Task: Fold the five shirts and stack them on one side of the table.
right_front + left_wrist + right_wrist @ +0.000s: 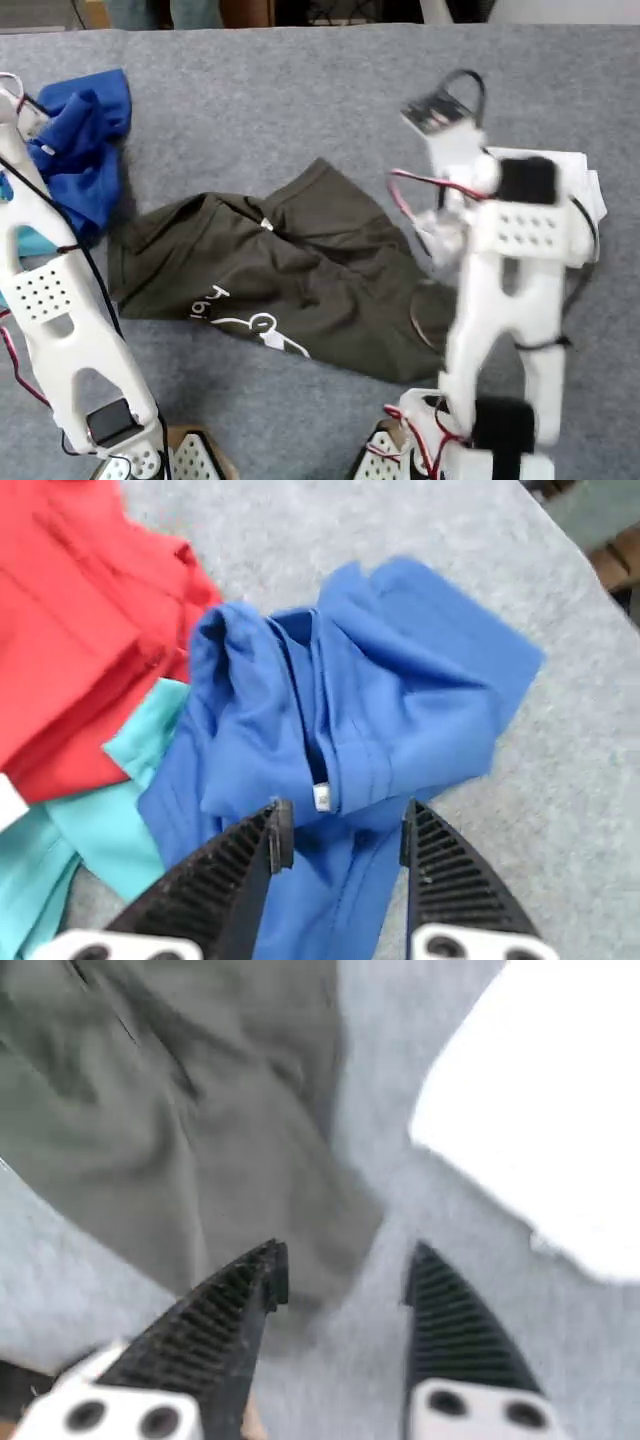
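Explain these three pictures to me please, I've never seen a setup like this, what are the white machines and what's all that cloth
These are two small white robot arms at a grey-covered table. One picture looks down from above. The other two come from a camera on each arm's wrist, so the black prongs in them are that arm's own gripper. The left gripper is open over a crumpled blue shirt, with a red shirt and a teal shirt beside it. The right gripper is open above the edge of a dark olive shirt lying mid-table, near a white cloth, perhaps a folded shirt. Neither gripper holds anything.
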{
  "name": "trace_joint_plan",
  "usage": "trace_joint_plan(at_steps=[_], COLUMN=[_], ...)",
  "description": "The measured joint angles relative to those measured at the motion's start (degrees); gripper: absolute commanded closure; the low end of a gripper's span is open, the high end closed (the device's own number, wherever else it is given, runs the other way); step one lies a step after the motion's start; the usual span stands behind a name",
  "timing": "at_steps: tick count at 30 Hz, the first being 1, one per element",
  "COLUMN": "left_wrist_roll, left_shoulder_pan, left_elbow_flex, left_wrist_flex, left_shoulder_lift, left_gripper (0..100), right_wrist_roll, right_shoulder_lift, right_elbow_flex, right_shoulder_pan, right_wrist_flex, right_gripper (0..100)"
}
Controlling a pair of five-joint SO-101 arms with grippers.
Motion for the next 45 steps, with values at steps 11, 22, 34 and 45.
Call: trace_joint_plan(at_steps=[11, 22, 34, 45], left_wrist_roll=[-0.4, 2.4, -1.4, 0.7], left_shoulder_pan=[0.1, 6.9, 8.1, -2.0], left_elbow_flex=[13.2, 29.1, 30.4, 30.5], left_wrist_flex=[0.3, 0.2, -1.3, -9.7], left_shoulder_lift=[0.0, 0.0, 0.0, 0.0], left_gripper=[88, 88, 88, 88], right_wrist_roll=[-9.1, -6.4, -11.3, -9.1], right_shoulder_lift=[42.4, 84.0, 85.5, 85.5], right_elbow_flex=[-39.7, -93.0, -86.0, -78.4], right_shoulder_pan=[-14.6, -15.2, -15.9, -16.0], right_wrist_flex=[-3.3, -4.4, -10.3, -10.3], right_gripper=[80.1, 91.8, 83.2, 83.2])
